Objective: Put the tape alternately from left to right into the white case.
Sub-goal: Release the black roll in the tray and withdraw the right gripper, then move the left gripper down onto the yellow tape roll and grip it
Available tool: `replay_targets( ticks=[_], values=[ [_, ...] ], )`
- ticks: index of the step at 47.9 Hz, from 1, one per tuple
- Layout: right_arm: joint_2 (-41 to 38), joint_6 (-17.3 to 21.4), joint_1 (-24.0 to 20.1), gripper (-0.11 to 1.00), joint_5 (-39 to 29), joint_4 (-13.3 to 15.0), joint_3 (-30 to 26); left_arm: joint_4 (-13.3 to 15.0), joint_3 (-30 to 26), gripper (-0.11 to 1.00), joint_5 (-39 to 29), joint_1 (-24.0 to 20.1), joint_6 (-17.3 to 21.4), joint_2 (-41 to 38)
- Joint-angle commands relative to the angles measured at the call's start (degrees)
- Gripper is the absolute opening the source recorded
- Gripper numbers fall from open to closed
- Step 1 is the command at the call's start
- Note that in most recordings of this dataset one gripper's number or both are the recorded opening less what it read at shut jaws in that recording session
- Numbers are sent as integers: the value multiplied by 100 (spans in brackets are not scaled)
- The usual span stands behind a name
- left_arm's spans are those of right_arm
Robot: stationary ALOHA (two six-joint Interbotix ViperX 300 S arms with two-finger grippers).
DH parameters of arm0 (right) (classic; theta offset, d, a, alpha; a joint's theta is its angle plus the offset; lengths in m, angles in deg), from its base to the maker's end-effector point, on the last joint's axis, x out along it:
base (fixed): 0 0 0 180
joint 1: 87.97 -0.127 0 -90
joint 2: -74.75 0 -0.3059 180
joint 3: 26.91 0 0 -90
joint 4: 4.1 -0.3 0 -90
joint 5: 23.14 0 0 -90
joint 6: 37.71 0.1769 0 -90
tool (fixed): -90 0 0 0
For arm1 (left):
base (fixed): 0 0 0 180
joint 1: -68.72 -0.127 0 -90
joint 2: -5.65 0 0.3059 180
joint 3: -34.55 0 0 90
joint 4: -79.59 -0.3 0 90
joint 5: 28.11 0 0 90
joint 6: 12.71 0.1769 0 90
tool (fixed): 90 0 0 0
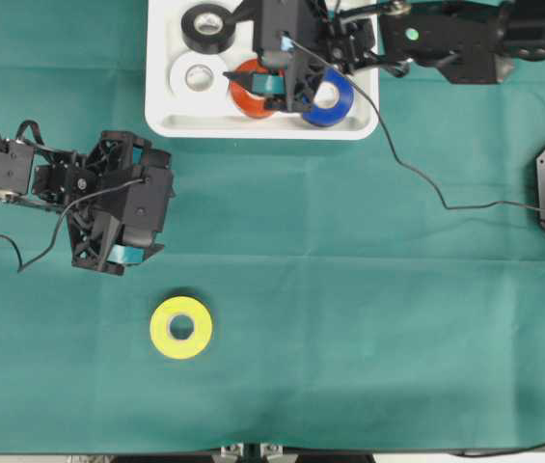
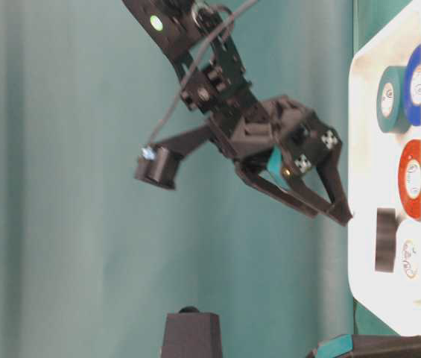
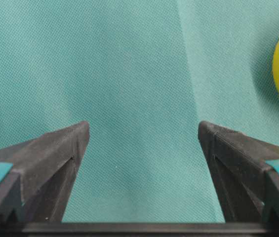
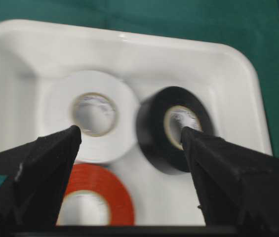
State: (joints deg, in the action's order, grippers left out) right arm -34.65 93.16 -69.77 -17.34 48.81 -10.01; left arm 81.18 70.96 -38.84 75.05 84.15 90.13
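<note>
Left gripper (image 1: 122, 253) hangs wide and empty near the yellow roll (image 1: 180, 328) lying flat on the cloth outside the white case (image 1: 161, 116), a light, stiff, slick ring probably best pinched across its rim.

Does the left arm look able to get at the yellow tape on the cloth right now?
Probably yes: the left gripper is open and empty, and only bare green cloth lies between it and the yellow tape.

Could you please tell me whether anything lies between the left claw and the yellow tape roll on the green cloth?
Nothing visible does. The open left claw hovers over bare green cloth, and the yellow tape roll lies alone just beyond it.
</note>
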Motion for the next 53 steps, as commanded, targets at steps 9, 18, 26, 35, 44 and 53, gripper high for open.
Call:
replay_targets(
  ticks=[9,18,26,35,44,53],
  values=[
    [677,18,-545,89,18,-35,448,9,-88,65,44,18,0,123],
    [932,132,-932,89,18,-123,773,9,-97,65,44,18,0,123],
    [1151,246,-1230,89,18,-220,1081,9,-105,65,44,18,0,123],
    [1274,439,-1424,89,18,-264,1362,9,-105,65,44,18,-9,123],
    [1283,598,-1433,89,-26,-264,1433,9,-149,65,44,18,-9,123],
    [1283,589,-1433,89,-35,-255,1415,9,-202,65,105,105,-79,123]
  ],
)
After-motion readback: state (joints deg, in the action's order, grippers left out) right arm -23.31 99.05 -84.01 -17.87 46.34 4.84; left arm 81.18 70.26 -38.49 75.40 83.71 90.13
